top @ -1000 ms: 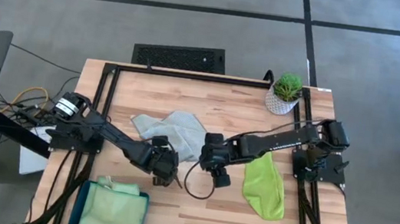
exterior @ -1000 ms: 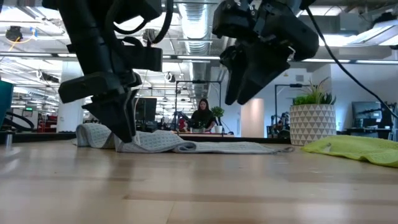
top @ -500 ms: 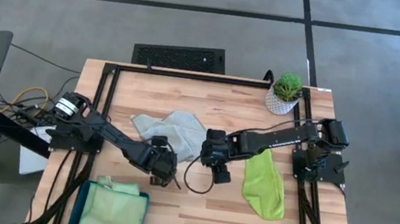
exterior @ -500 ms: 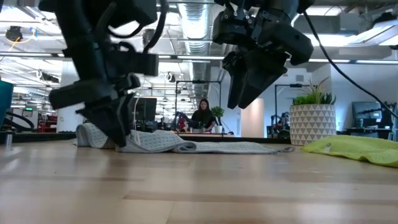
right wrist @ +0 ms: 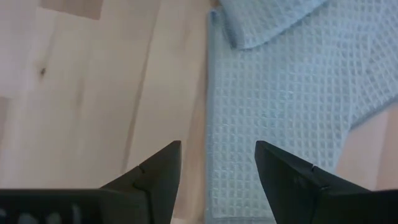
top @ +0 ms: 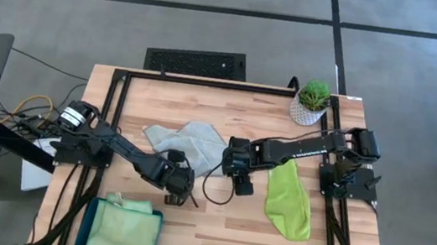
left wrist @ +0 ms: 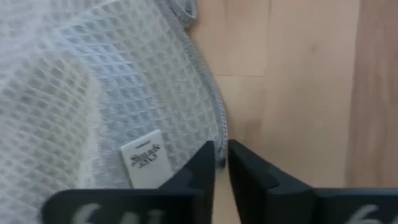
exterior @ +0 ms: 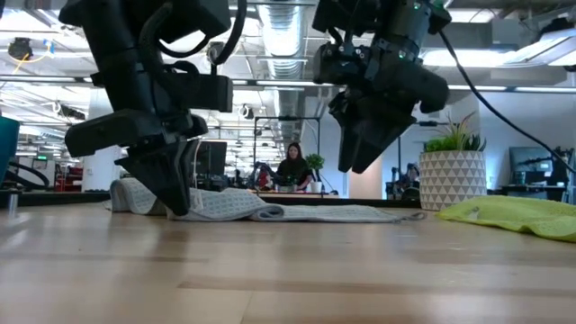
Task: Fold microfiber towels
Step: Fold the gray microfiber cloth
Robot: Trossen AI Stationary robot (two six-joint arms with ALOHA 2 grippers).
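Note:
A pale grey-green towel (top: 187, 139) lies crumpled and flat on the table's middle (exterior: 270, 211). My left gripper (top: 176, 178) points steeply down at the towel's near-left edge and is shut on it (left wrist: 221, 160). A white label (left wrist: 144, 158) sits on the cloth beside the fingers. My right gripper (top: 238, 180) hangs open a little above the towel's near-right edge (right wrist: 217, 165), touching nothing (exterior: 360, 162). A lime green towel (top: 288, 201) lies loose at the table's right. My left gripper pinches the towel's hemmed edge (left wrist: 217, 134) between its two fingers, near the white label. The fingers come from above, slanting down, down at the table (exterior: 177, 202). The towel lies slack on the table; how many layers are held I cannot tell.
A teal bin (top: 95, 212) at the near-left corner holds folded green cloths (top: 124, 229). A potted plant (top: 311, 103) stands at the far right. A black frame (top: 207, 81) borders the table. Bare wood lies near the front (top: 221, 233). A person sits far behind (exterior: 294, 166).
My right gripper has moved a short way toward the table's far edge, over the grey-green towel's near-right edge, staying open. My left gripper has stayed where it was and its fingers have come together on the towel's edge. The towel has not shifted.

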